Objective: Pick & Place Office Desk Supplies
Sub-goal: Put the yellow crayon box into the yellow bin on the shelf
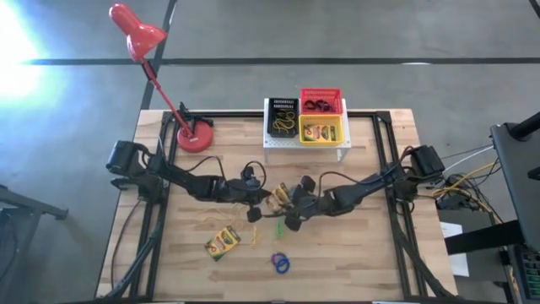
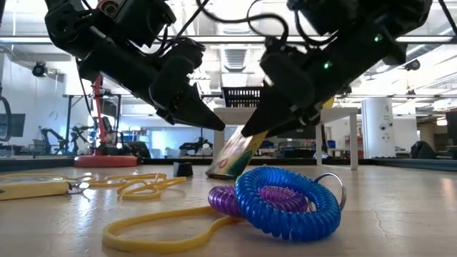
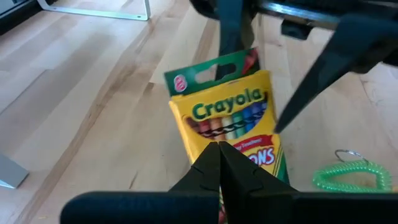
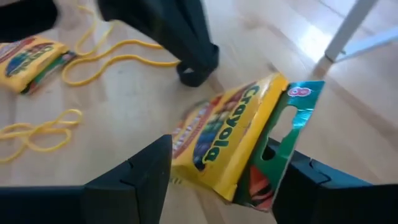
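Note:
A yellow-and-green crayon box (image 1: pixel 278 196) stands tilted at mid-table. Its lower end (image 2: pixel 216 173) is on the wood and its green flap end is up. My left gripper (image 3: pixel 217 149) is shut, with its tips at the box's printed face. My right gripper (image 4: pixel 227 160) comes from the right, half open, with the box's upper part between its fingers. A second crayon box (image 1: pixel 222 243) lies flat nearer the front. Yellow rubber bands (image 1: pixel 211 218), a green ring (image 1: pixel 278 228) and blue and purple rings (image 1: pixel 280 263) lie loose on the table. My left gripper lays its shut fingertips (image 3: pixel 214 155) on the box's printed face (image 3: pixel 231 124) about halfway along, slanting down from the table's left. My right gripper has one finger (image 4: pixel 140 177) by the box's yellow edge (image 4: pixel 186 163) and the other (image 4: pixel 305 177) by the green flap (image 4: pixel 297 102). The raised end seems to lean on a finger.
A white stand (image 1: pixel 278 143) at the far edge carries a black basket (image 1: pixel 283 116), a red basket (image 1: pixel 321 101) and a yellow basket (image 1: pixel 322 131). The red lamp's base (image 1: pixel 195 138) sits at the far left. Dark frame rails run along both table sides.

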